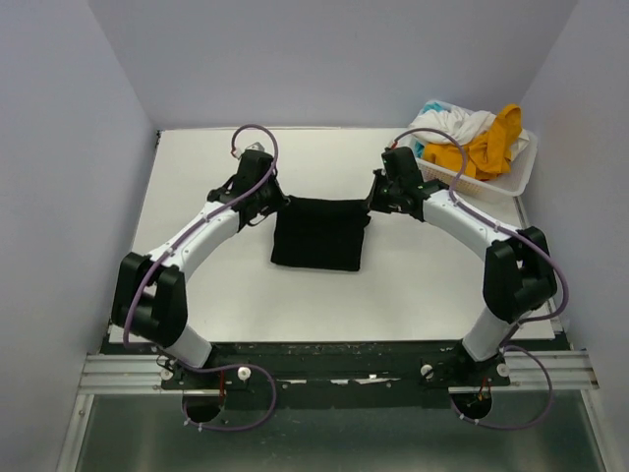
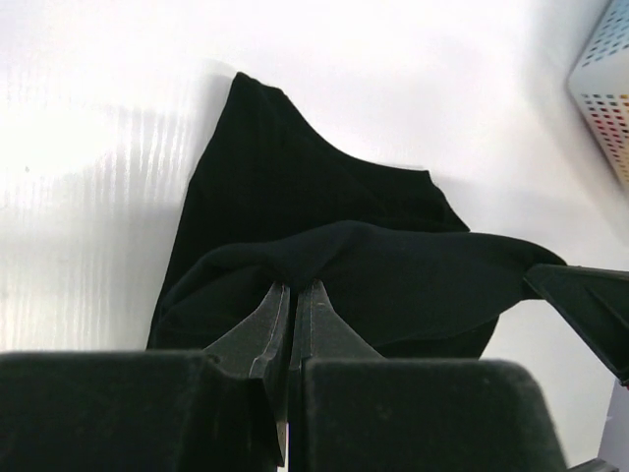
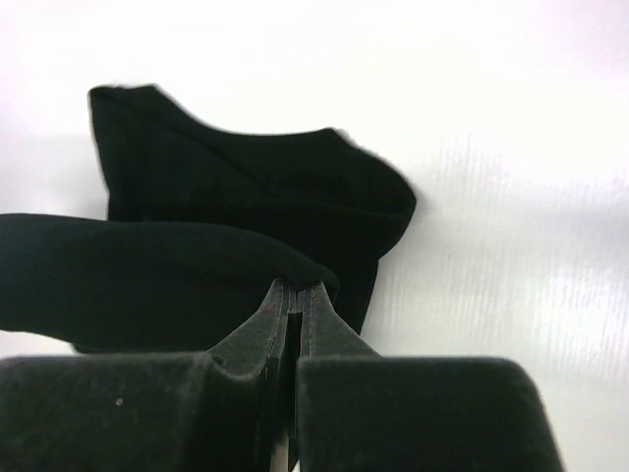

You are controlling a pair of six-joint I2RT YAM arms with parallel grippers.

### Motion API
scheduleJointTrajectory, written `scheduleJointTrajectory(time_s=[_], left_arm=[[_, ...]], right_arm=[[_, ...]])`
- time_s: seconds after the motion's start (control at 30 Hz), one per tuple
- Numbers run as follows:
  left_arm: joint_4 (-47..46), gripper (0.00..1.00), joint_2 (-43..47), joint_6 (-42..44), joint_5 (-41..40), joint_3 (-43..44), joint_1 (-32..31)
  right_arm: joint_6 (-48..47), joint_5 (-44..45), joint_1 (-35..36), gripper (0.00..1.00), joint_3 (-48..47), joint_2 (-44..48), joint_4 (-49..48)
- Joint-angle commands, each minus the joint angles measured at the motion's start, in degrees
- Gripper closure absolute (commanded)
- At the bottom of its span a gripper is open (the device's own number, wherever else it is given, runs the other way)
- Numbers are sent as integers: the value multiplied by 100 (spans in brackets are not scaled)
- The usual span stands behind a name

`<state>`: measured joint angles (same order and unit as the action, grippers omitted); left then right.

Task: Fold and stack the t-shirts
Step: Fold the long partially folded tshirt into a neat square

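A black t-shirt [image 1: 319,234] lies partly folded in the middle of the white table. My left gripper [image 1: 278,205] is shut on its far left edge and my right gripper [image 1: 371,203] is shut on its far right edge. Both hold that edge lifted a little above the rest of the shirt. In the left wrist view the pinched fold [image 2: 373,265] hangs over the lower layer, with my left gripper [image 2: 293,287] closed on it. In the right wrist view my right gripper [image 3: 293,290] pinches the same black t-shirt [image 3: 256,206]. White, mustard-yellow and teal shirts [image 1: 472,138] lie heaped in the basket.
A white slotted plastic basket [image 1: 516,182] stands at the far right of the table, close behind my right arm; its corner shows in the left wrist view [image 2: 604,88]. Grey walls close in the table on the left, right and back.
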<state>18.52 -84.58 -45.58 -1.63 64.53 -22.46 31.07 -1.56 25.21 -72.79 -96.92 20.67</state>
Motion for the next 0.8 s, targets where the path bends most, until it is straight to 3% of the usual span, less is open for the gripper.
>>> scheduleJointTrajectory(time_s=[0.0,0.13,0.17,0.2,0.23,0.27,0.33,0.37,0.4,0.43,0.57,0.7,0.77], left_arm=[[81,100,-823,264,151,647,135],[129,100,-1374,289,155,1030,209],[143,94,-1485,332,162,1108,236],[175,85,-1579,367,302,1223,257],[229,75,-1677,416,369,1328,283],[266,52,-1733,480,435,1452,294],[274,3,-1779,637,578,1649,295],[288,2,-1783,699,661,1740,295],[295,1,-1782,745,754,1835,295],[316,1,-1765,816,912,1916,295],[86,1,-1554,856,1726,1769,286],[-563,1,-1404,771,2846,1297,286],[-778,1,-1530,697,3198,1258,286]], right_arm=[[-250,1026,-111,99,81,-254,-751],[-398,1149,-178,95,-34,-692,-1025],[-428,1251,-184,91,-177,-831,-996],[-474,1361,-190,80,-304,-1000,-977],[-517,1424,-203,55,-459,-1142,-970],[-507,1499,-212,42,-603,-1245,-916],[-402,1557,-218,30,-881,-1359,-753],[-351,1539,-223,23,-970,-1344,-691],[-310,1472,-222,3,-981,-1288,-687],[-266,1356,-222,0,-938,-1171,-699],[-38,334,-220,0,-296,-486,-973],[346,-1713,-223,0,870,231,-1956],[695,-2827,-218,0,1368,345,-2898]])
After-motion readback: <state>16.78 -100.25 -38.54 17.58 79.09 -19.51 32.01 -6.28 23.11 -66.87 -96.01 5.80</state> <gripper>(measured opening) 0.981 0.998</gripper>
